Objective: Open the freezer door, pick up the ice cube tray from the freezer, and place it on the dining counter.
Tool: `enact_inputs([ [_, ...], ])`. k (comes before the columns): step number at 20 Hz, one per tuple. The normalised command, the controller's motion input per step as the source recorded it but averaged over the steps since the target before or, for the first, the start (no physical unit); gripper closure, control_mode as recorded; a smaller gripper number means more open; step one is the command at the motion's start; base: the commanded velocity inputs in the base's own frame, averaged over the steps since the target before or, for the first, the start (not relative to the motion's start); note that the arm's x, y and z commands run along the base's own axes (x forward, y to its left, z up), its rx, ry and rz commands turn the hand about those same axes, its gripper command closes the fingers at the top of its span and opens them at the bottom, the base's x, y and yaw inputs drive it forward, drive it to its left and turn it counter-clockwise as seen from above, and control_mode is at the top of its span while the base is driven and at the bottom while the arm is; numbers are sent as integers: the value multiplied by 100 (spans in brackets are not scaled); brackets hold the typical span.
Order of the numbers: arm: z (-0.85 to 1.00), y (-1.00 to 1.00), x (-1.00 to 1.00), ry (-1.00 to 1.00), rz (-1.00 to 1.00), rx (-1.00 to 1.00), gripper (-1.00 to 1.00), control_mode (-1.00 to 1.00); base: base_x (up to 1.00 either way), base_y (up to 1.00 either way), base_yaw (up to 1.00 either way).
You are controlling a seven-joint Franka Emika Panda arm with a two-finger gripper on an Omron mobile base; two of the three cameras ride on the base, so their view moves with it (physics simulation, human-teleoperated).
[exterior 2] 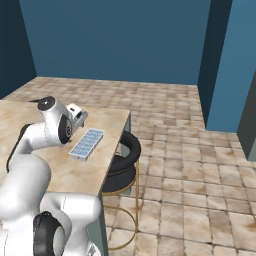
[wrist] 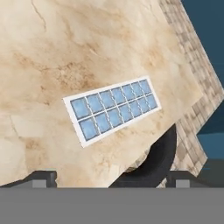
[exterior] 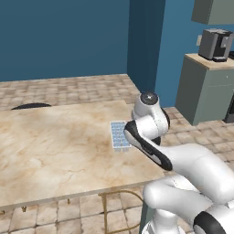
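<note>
1. Beige marble under you is the dining counter, and the ice cube tray lies flat on it, close to the corner that hangs over the black stool. You can judge the placing as done: the tray rests on the slab with nothing touching it.
2. Look at the tray's long axis. In the right base view the tray lies at an angle to the counter's side edge, one short end toward the robot arm and the other toward that edge. In the hand view it lies slanted across the picture, two rows of pale blue cubes facing up.
3. From the gripper, the tray sits straight ahead along the hand's line of sight and well apart from the finger tips, which stand wide on either side of the picture's bottom edge. The jaws are released and hold nothing.
4. In the left base view the white wrist covers the tray's right side, so you cannot tell its gap to the counter edge there.
5. Should you retreat, you probably want to lift away from the slab rather than sweep across the tray's long side.
</note>
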Motion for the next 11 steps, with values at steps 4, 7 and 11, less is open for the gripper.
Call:
enact_inputs([
  [4, 47, -44, -100, 0, -21, 0, -100, -100, 0, 0, 0],
  [7, 53, -50, -99, 0, -25, 0, -100, -100, 0, 0, 0],
  [11, 70, -43, -77, 1, -23, 2, -100, -100, 0, 0, 0],
])
